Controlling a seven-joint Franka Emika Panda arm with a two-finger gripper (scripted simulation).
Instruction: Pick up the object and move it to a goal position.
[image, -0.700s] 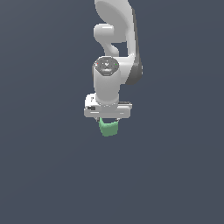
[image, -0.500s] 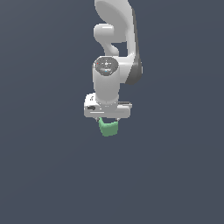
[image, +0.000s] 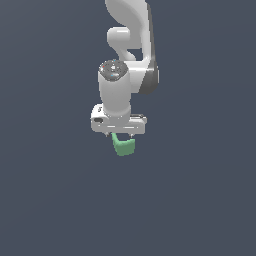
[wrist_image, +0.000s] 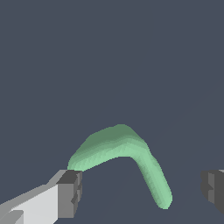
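Note:
The object (image: 123, 145) is a small matte green block, bent like a boomerang in the wrist view (wrist_image: 118, 146). In the exterior view it lies just below my white gripper (image: 120, 135), which partly covers its top. In the wrist view my gripper (wrist_image: 142, 192) is open, with the fingers (wrist_image: 70, 194) wide apart on either side of the block. One end of the block is close to one finger, and a clear gap separates the other end from the other finger. I cannot tell whether the near finger touches it.
The arm (image: 127, 45) rises above the gripper to the top edge of the exterior view. The surface (image: 200, 200) is a plain dark grey all around.
The gripper and wrist have shifted slightly toward the exterior view's left. The green block stays at about the same place under the gripper.

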